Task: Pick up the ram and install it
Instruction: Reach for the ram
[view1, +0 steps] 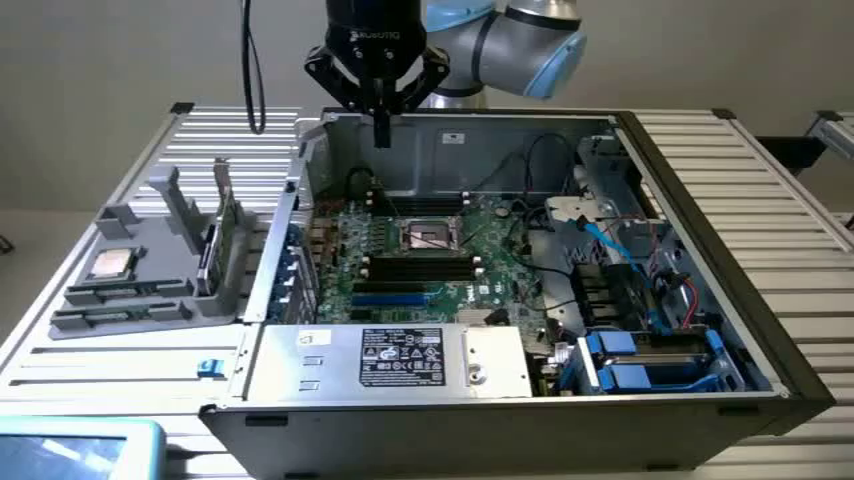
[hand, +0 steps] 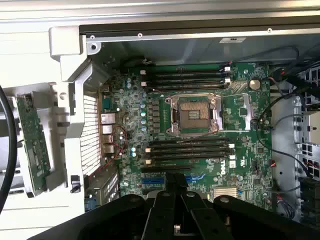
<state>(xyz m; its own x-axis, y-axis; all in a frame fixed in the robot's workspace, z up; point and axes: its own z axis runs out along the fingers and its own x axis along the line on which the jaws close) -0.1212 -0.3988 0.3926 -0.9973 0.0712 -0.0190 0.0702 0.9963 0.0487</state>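
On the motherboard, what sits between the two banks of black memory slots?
The processor socket in its metal frame sits between one slot bank and the other slot bank, apart from both. The wrist view shows it plainly.

White lettering on the black body of the gripper reads roughly ROBOTIQ. On the motherboard I can make out a white Dell logo, printed just beside a bank of memory slots. The black label on the power supply is crowded with print and symbols, all too small to read.
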